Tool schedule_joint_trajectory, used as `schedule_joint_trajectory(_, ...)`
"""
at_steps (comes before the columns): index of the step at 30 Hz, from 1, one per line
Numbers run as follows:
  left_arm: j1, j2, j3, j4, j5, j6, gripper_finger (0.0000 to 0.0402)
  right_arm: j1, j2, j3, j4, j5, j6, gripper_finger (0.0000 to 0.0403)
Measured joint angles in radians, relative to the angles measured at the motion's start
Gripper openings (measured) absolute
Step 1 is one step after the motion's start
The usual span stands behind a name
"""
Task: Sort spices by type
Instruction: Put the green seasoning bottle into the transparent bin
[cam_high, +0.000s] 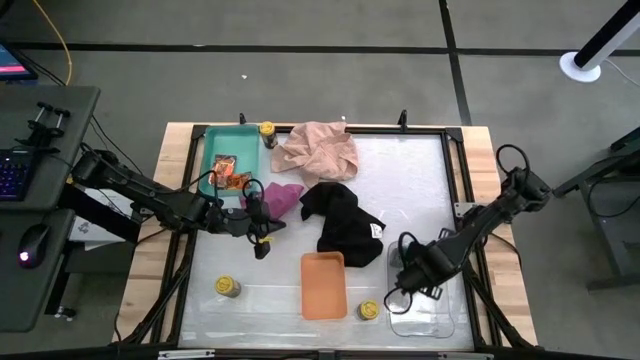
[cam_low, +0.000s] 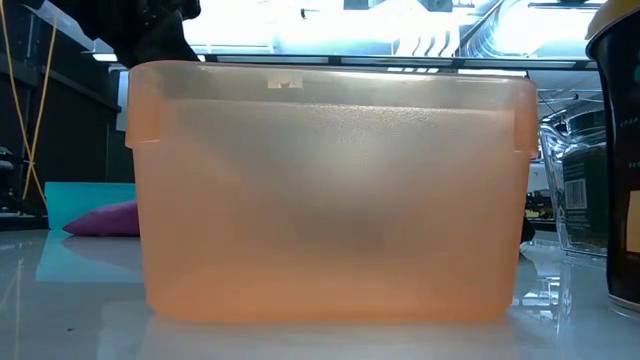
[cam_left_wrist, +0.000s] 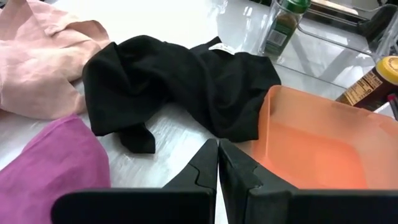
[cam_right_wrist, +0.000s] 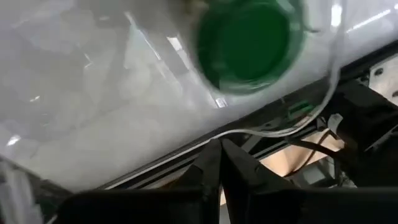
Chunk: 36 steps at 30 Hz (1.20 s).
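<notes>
My left gripper (cam_high: 262, 243) (cam_left_wrist: 217, 163) is shut and touches nothing; it hangs between the magenta cloth (cam_left_wrist: 46, 163) and the orange tray (cam_high: 324, 285). My right gripper (cam_right_wrist: 217, 158) (cam_high: 402, 290), also shut, hovers over the clear tray (cam_high: 425, 310), just short of a green-lidded jar (cam_right_wrist: 252, 40) (cam_left_wrist: 283, 25) standing upright in it. One yellow-lidded jar (cam_high: 368, 310) (cam_left_wrist: 373, 81) stands beside the orange tray, another (cam_high: 228, 287) near the table's front left, and a third (cam_high: 267, 130) by the teal tray (cam_high: 212, 150). Orange-red packets (cam_high: 226, 172) lie in the teal tray.
A black cloth (cam_high: 345, 220) (cam_left_wrist: 180, 87) lies in the table's middle and a pink cloth (cam_high: 315, 150) behind it. The orange tray (cam_low: 330, 190) fills the low view, with a dark jar (cam_low: 618, 150) at its right.
</notes>
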Motion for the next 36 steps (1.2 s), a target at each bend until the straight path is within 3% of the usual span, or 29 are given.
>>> schedule_joint_trajectory(9,0.000,0.000,0.000,0.000,0.023,-0.007,0.0000,-0.060,-0.109,-0.088,0.047,0.114,-0.057,0.0000)
schedule_joint_trajectory(20,0.000,0.000,0.000,0.000,0.018,-0.011,0.0000,-0.081,-0.113,-0.088,0.134,0.159,-0.199,0.0000)
schedule_joint_trajectory(26,0.000,0.000,0.000,0.000,0.017,-0.010,0.0000,-0.081,-0.113,-0.088,0.119,0.223,-0.212,0.0000)
schedule_joint_trajectory(36,0.000,0.000,0.000,-0.001,-0.007,-0.009,0.0000,-0.076,-0.113,-0.074,0.057,0.226,-0.199,0.0000)
